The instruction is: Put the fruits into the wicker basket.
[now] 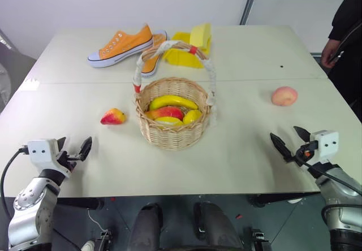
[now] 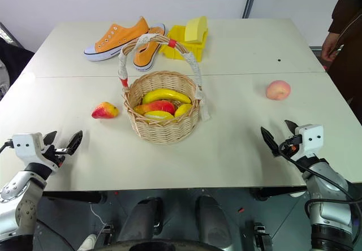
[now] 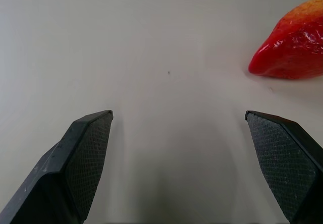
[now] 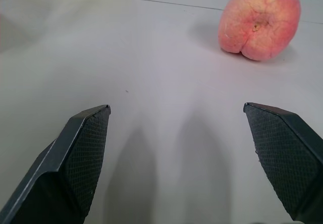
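Facing you, the mango (image 1: 113, 116) lies ahead and to the right of your left gripper (image 1: 73, 147), the peach (image 1: 284, 96) just beyond your right gripper (image 1: 289, 139); both grippers' fingers spread apart, empty.

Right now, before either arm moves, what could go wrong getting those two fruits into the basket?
The wicker basket already holds fruit, so a dropped one may roll off the pile. Its arched handle could catch an arm. The peach is round and might roll from the right gripper.
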